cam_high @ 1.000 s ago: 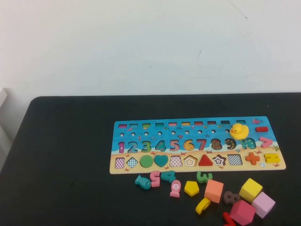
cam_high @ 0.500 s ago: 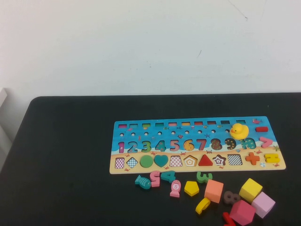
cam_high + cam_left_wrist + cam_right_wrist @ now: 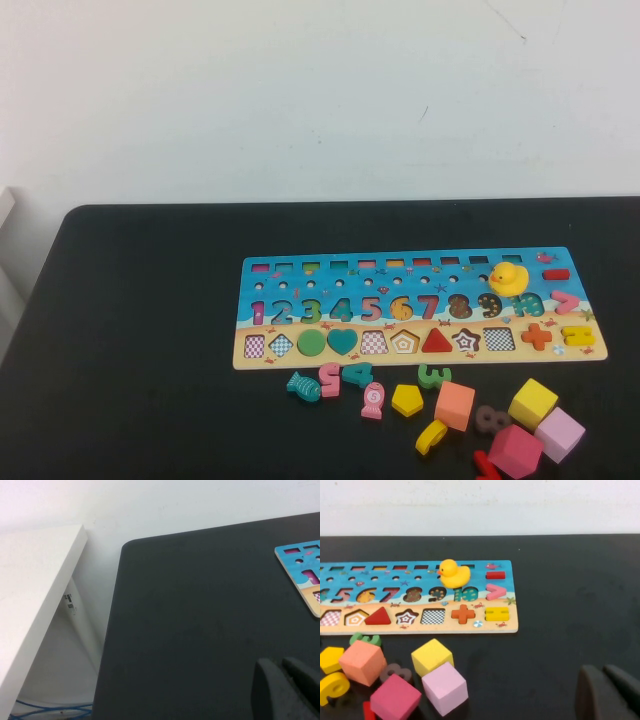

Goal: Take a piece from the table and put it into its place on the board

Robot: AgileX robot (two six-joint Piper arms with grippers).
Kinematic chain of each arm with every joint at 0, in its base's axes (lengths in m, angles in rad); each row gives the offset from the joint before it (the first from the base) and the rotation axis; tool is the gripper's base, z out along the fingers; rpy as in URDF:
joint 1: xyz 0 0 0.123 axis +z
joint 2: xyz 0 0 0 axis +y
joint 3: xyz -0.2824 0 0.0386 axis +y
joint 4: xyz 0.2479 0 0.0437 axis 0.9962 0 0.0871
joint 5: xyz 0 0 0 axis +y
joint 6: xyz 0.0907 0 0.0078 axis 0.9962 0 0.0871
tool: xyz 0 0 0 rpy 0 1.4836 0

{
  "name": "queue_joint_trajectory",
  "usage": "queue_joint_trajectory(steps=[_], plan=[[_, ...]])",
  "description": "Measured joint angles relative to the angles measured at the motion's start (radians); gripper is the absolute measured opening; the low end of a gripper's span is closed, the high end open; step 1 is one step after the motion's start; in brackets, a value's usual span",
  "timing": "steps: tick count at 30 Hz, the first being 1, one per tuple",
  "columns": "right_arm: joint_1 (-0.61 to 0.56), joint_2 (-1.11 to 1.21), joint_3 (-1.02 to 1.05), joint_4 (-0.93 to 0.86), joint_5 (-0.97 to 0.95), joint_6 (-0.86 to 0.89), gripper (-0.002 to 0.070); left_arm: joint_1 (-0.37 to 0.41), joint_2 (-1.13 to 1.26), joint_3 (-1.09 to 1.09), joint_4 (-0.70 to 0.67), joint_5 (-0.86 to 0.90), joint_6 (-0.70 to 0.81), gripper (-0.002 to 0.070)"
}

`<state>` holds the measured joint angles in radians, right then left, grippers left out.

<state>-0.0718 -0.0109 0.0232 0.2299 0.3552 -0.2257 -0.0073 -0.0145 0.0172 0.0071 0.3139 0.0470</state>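
The piece, a small flat yellow pentagon (image 3: 407, 400) (image 3: 330, 659), lies on the black table (image 3: 150, 350) just in front of the board (image 3: 420, 361) (image 3: 420, 628). The board's tan strip has a pentagon recess (image 3: 405, 342) (image 3: 356, 617) straight behind the piece. Neither arm shows in the high view. My left gripper (image 3: 279, 662) is shut and empty over bare table, well to the left of the board's corner (image 3: 305, 562). My right gripper (image 3: 602, 668) is shut and empty over the table, near the front edge to the right of the cubes.
A yellow duck (image 3: 508, 278) sits on the board near its right end. Loose cubes, yellow (image 3: 533, 402), orange (image 3: 455, 405), pink (image 3: 559, 434) and magenta (image 3: 515, 451), crowd the front right beside a curved yellow piece (image 3: 431, 437) and several number pieces. A white shelf (image 3: 35, 590) stands off the table's left edge.
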Motion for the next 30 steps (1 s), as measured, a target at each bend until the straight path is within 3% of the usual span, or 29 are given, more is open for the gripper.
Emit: queue_joint_trajectory(steps=[6, 8, 12, 19, 23, 30], plan=[[0.0, 0.0, 0.0, 0.013, 0.0, 0.0, 0.0018, 0.0, 0.0, 0.0, 0.003, -0.036, -0.019, -0.0001], [0.0, 0.0, 0.0, 0.013, 0.0, 0.0, 0.0019, 0.0, 0.0, 0.002, -0.118, -0.098, -0.118, -0.0001], [0.0, 0.0, 0.0, 0.015, 0.0, 0.0, 0.0019, 0.0, 0.0, 0.002, -0.512, -0.257, -0.329, -0.0001], [0.0, 0.0, 0.0, 0.015, 0.002, 0.0, 0.0018, 0.0, 0.0, 0.002, -0.704, -0.445, -0.351, -0.0001], [0.0, 0.0, 0.0, 0.015, 0.002, 0.0, 0.0019, -0.013, 0.0, -0.01, -0.608, -0.419, -0.358, -0.0001], [0.0, 0.0, 0.0, 0.015, 0.002, 0.0, 0.0019, -0.141, 0.145, -0.358, -0.224, -0.002, -0.261, -0.0001]])
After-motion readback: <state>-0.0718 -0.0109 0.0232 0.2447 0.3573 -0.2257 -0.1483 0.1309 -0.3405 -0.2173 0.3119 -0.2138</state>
